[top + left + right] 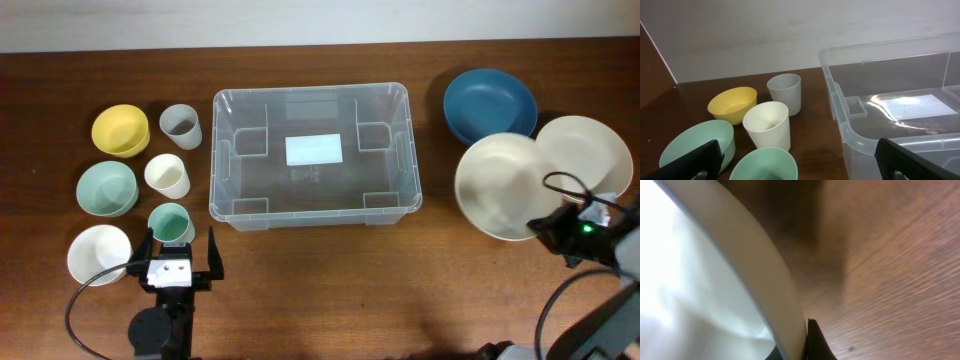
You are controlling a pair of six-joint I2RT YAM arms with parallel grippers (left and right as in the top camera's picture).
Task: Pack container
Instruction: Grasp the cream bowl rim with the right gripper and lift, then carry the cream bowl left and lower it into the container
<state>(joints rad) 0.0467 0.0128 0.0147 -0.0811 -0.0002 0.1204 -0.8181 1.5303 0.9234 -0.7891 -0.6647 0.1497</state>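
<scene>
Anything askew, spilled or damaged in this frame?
Nothing spilled or broken. Only the large cream plate stands out: the right tool pinches its rim, and it overlaps the blue plate and the second cream plate, apparently lifted. The container sits square and empty.

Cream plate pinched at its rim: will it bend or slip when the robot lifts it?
The cream plate is probably stiff: its rim holds a clean curve where the shut right tool pinches it. It looks smooth and shiny, so it might slip. Gripped at one edge only, it may tilt or swing.
</scene>
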